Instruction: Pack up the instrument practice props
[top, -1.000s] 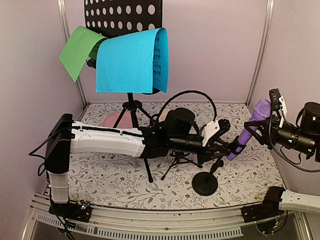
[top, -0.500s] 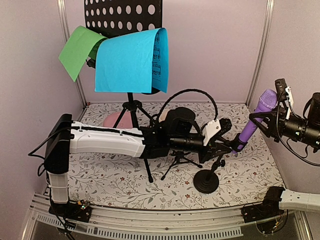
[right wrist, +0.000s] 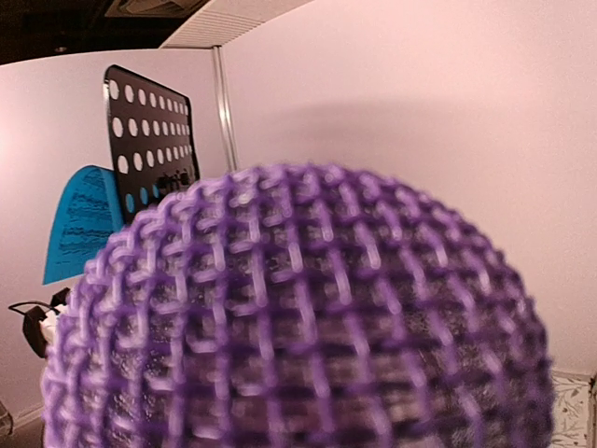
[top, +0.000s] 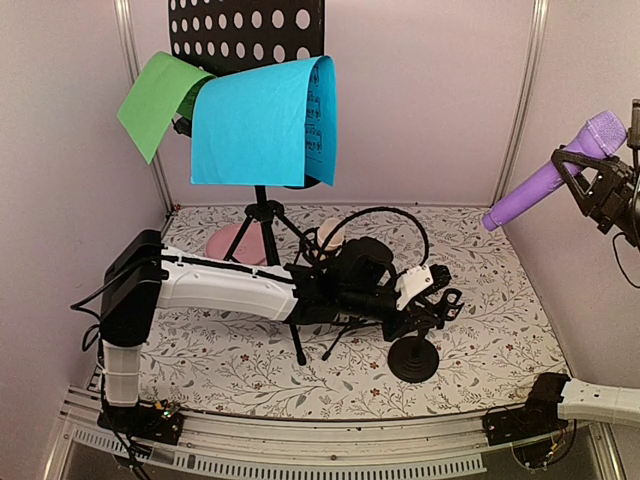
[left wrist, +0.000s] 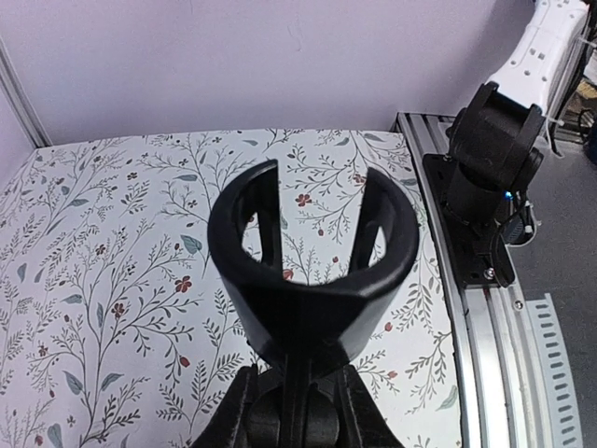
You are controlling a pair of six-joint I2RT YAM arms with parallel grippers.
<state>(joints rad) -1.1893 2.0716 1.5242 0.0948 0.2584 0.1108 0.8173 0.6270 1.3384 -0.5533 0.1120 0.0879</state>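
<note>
My right gripper (top: pixel 592 172) is shut on the purple microphone (top: pixel 545 180) and holds it high at the right wall, tail pointing left and down. Its mesh head (right wrist: pixel 298 317) fills the right wrist view and hides the fingers. My left gripper (top: pixel 432 308) is shut on the stem of a black mic support with a round base (top: pixel 413 361). The support's empty clip (left wrist: pixel 312 252) stands above the fingers (left wrist: pixel 233 415). The beige microphone (top: pixel 328 235) and a small tripod support (top: pixel 348 328) lie partly hidden behind the left arm. The black perforated rack (top: pixel 245 30) carries the blue paper (top: pixel 262 125) and the green paper (top: pixel 158 100).
The rack's tripod (top: pixel 270 225) stands at the back middle, with one leg reaching forward under the left arm. A pink round object (top: pixel 232 242) lies on the floral floor behind it. Walls close in on the left, back and right. The rail (left wrist: pixel 494 317) runs along the near edge.
My right gripper has lifted the purple microphone out of the support's clip, up and to the right. My left arm has sunk lower and drawn back a little, with the support still in it.
</note>
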